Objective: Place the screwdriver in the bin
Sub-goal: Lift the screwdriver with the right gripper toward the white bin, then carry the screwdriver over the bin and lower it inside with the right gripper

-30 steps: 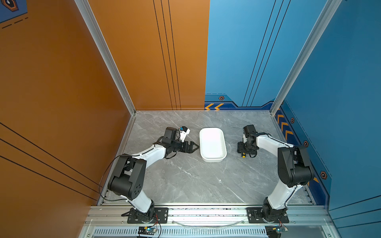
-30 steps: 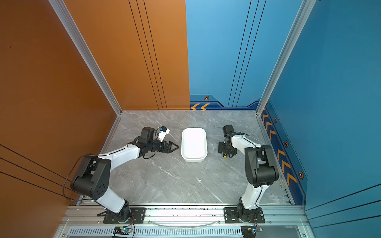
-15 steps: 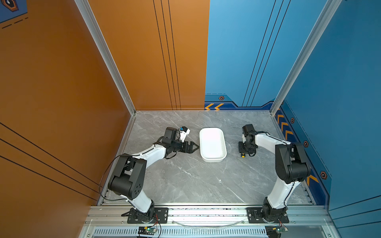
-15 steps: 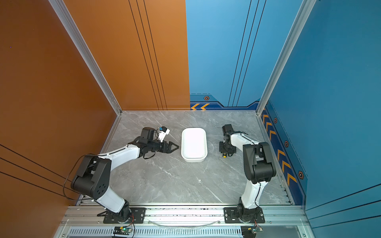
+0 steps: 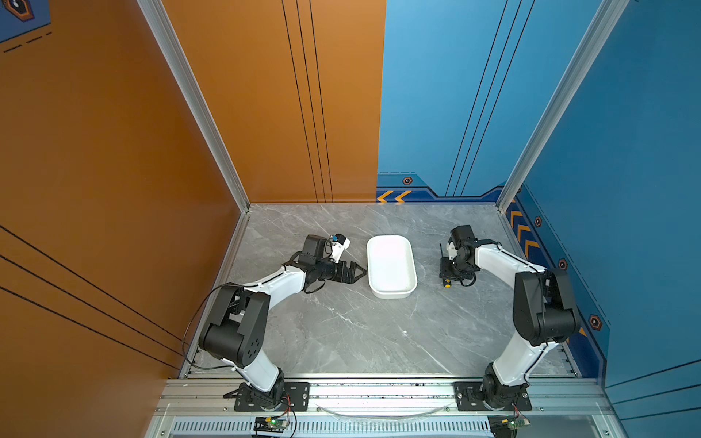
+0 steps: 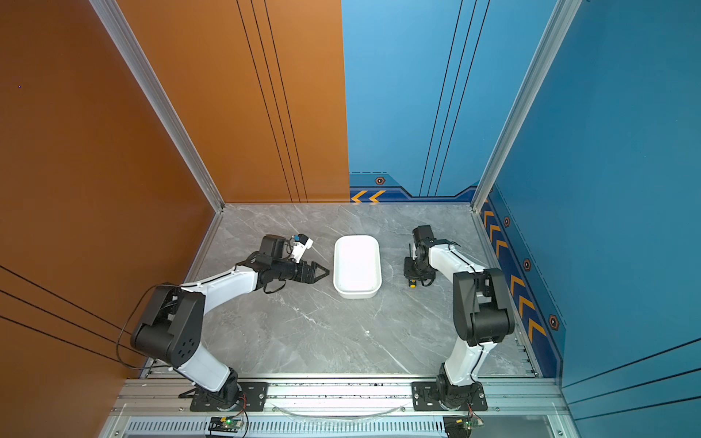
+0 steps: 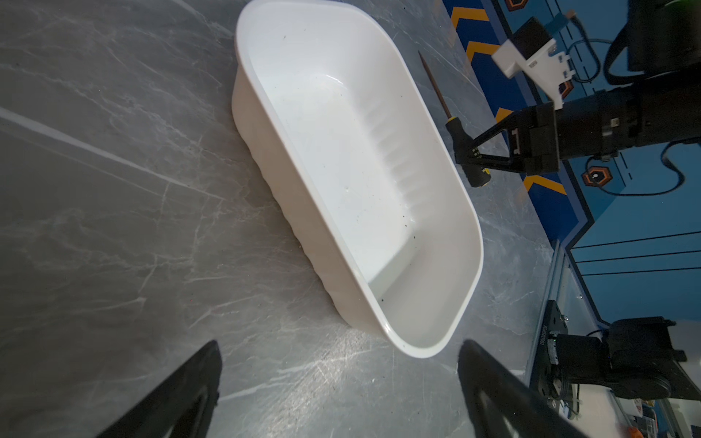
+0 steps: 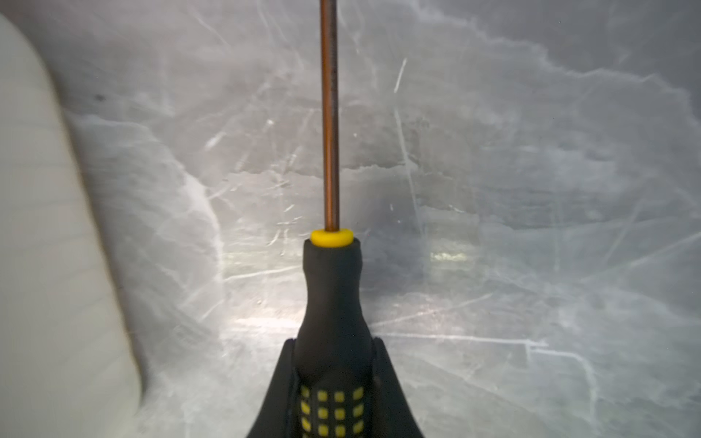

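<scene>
top view: right gripper (image 5: 449, 271) clamped on screwdriver (image 5: 447, 283) handle, just right of bin (image 5: 391, 238), outside it; left gripper (image 5: 359, 270) just left of bin | left wrist: left jaws wide, empty | right wrist: fingers (image 8: 381, 373) pinch black-yellow handle, bin wall beside

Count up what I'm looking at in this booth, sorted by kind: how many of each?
Robot arms: 2
White bin: 1
Screwdriver: 1
Total: 4
</scene>
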Controlling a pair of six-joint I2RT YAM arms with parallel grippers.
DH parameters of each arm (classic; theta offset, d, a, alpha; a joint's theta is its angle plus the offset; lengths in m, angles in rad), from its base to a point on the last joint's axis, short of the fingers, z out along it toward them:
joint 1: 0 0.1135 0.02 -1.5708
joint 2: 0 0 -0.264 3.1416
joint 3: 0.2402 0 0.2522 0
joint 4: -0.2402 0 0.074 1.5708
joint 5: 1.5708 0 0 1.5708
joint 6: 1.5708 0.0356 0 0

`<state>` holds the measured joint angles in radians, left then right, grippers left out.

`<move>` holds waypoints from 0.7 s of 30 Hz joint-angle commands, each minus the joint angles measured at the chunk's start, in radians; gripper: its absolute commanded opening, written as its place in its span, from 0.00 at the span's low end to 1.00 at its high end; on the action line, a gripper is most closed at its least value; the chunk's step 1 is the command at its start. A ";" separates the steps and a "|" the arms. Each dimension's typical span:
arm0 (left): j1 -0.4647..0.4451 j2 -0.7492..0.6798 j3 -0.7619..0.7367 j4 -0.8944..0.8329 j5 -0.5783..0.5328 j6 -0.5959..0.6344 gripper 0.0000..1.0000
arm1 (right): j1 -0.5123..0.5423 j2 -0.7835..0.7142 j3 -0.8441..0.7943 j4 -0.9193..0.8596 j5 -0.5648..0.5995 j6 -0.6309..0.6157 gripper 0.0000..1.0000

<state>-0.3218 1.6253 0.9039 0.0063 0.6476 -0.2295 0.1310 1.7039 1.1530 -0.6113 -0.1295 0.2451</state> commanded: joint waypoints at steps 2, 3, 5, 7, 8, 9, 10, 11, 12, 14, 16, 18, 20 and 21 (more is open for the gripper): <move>0.001 -0.027 -0.002 -0.030 -0.010 0.021 0.98 | 0.044 -0.152 0.039 -0.048 -0.047 0.044 0.00; 0.001 -0.027 -0.002 -0.029 -0.008 0.019 0.98 | 0.061 -0.179 0.047 -0.050 -0.045 0.054 0.00; 0.002 -0.023 0.000 -0.025 0.001 0.014 0.98 | 0.095 -0.216 0.067 -0.055 -0.059 0.079 0.00; 0.001 -0.023 0.000 -0.017 0.013 0.008 0.98 | 0.139 -0.234 0.088 -0.055 -0.086 0.113 0.00; 0.002 -0.024 -0.001 -0.015 0.014 0.004 0.98 | 0.164 -0.237 0.096 -0.054 -0.087 0.125 0.00; 0.003 -0.027 -0.001 -0.014 0.016 0.003 0.98 | 0.200 -0.236 0.107 -0.052 -0.075 0.140 0.00; 0.004 -0.026 -0.001 -0.011 0.020 0.000 0.98 | 0.234 -0.232 0.116 -0.049 -0.061 0.152 0.00; 0.003 -0.027 -0.001 -0.010 0.024 -0.003 0.98 | 0.263 -0.227 0.121 -0.040 -0.048 0.164 0.00; 0.003 -0.027 0.000 -0.011 0.025 -0.007 0.98 | 0.292 -0.219 0.123 -0.024 -0.037 0.177 0.00; 0.003 -0.025 0.002 -0.009 0.026 -0.013 0.98 | 0.332 -0.195 0.124 0.004 -0.032 0.205 0.00; 0.002 -0.021 0.002 -0.006 0.026 -0.020 0.98 | 0.361 -0.155 0.125 0.030 -0.029 0.229 0.00; 0.001 -0.022 0.000 0.001 0.027 -0.026 0.98 | 0.385 -0.113 0.128 0.044 -0.028 0.239 0.00; 0.001 -0.021 -0.005 0.017 0.030 -0.037 0.98 | 0.404 -0.071 0.139 0.049 -0.024 0.243 0.00; 0.001 -0.021 -0.006 0.026 0.032 -0.043 0.98 | 0.412 -0.051 0.144 0.052 -0.020 0.251 0.00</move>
<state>-0.3218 1.6253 0.9039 0.0071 0.6502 -0.2520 0.5251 1.6127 1.2602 -0.5865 -0.1791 0.4519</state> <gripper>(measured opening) 0.979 0.177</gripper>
